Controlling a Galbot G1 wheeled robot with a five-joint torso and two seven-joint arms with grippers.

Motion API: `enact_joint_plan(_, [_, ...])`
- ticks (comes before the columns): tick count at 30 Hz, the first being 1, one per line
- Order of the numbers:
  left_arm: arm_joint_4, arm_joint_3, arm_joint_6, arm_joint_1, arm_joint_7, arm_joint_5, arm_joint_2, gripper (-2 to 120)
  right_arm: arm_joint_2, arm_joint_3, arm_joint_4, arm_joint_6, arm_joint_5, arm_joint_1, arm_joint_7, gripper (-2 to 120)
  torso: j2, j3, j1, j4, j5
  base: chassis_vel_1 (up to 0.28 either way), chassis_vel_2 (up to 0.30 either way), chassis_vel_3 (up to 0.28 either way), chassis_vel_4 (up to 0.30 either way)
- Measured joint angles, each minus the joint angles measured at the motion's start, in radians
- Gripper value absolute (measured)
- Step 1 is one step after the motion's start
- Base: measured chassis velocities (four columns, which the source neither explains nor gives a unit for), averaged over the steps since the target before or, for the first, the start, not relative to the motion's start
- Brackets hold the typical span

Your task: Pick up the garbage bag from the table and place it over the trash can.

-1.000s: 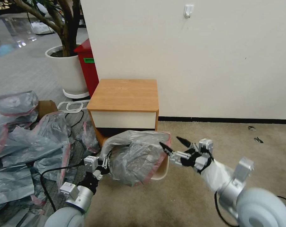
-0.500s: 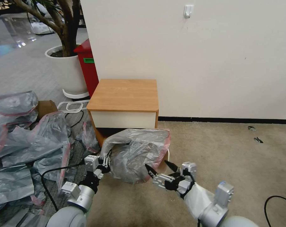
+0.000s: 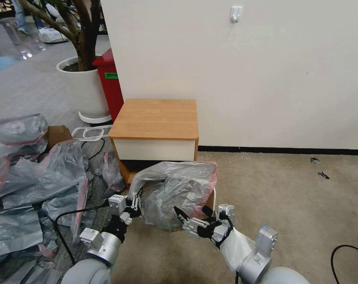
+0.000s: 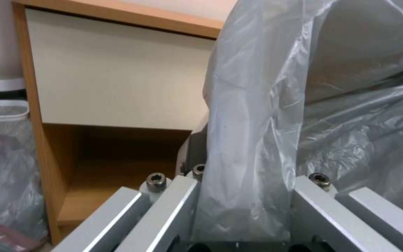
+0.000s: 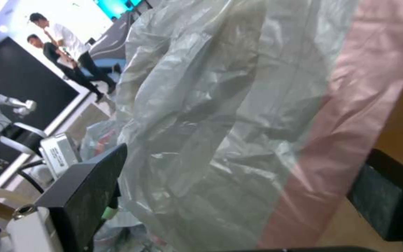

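Now garbage bag [image 3: 175, 189] over trash can [image 3: 212, 197], carpet [image 3: 289, 197] right

A staged bedroom corner inside a larger hall — a wooden nightstand [image 3: 155, 126] stands on beige carpet [image 3: 289, 197] against a bare white partition wall [image 3: 246, 79], while a potted tree [image 3: 82, 75], a red bin [image 3: 109, 83] and polished grey flooring [image 3: 25, 83] lie beyond — a robotics test space.
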Motion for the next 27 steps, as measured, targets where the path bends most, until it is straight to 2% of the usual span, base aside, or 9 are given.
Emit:
enact_joint_plan(5, [-0.002, 0.000, 0.000, 0.004, 0.000, 0.002, -0.003, 3, 0.013, -0.010, -0.014, 0.015, 0.002, 0.010, -0.012, 100, 0.000, 0.000, 0.000, 0.0000, 0.0000, 0.000, 0.000, 0.000, 0.000])
enact_joint_plan(9, [-0.005, -0.001, -0.001, 0.005, 0.000, 0.002, -0.006, 3, 0.022, -0.017, -0.025, 0.032, 0.000, 0.015, -0.029, 92, 0.000, 0.000, 0.000, 0.0000, 0.0000, 0.000, 0.000, 0.000, 0.000])
enact_joint_plan(16, [-0.013, -0.005, -0.001, 0.007, 0.000, -0.004, -0.009, 3, 0.036, -0.026, -0.039, 0.051, -0.007, 0.016, -0.049, 65, 0.000, 0.000, 0.000, 0.0000, 0.0000, 0.000, 0.000, 0.000, 0.000])
enact_joint_plan(17, [-0.013, -0.005, -0.001, 0.007, 0.000, -0.004, -0.009, 3, 0.036, -0.026, -0.039, 0.051, -0.007, 0.016, -0.049, 65, 0.000, 0.000, 0.000, 0.0000, 0.0000, 0.000, 0.000, 0.000, 0.000])
enact_joint_plan(22, [-0.017, -0.010, -0.001, 0.008, 0.000, -0.012, -0.011, 3, 0.045, -0.032, -0.048, 0.064, -0.023, 0.019, -0.060, 41, 0.000, 0.000, 0.000, 0.0000, 0.0000, 0.000, 0.000, 0.000, 0.000])
enact_joint_plan(25, [-0.017, -0.012, -0.001, 0.007, 0.000, -0.014, -0.011, 3, 0.045, -0.031, -0.048, 0.067, -0.025, 0.018, -0.062, 34, 0.000, 0.000, 0.000, 0.0000, 0.0000, 0.000, 0.000, 0.000, 0.000])
enact_joint_plan(27, [-0.016, -0.013, -0.001, 0.007, 0.000, -0.015, -0.010, 3, 0.044, -0.029, -0.048, 0.070, -0.029, 0.019, -0.063, 23, 0.000, 0.000, 0.000, 0.0000, 0.0000, 0.000, 0.000, 0.000, 0.000])
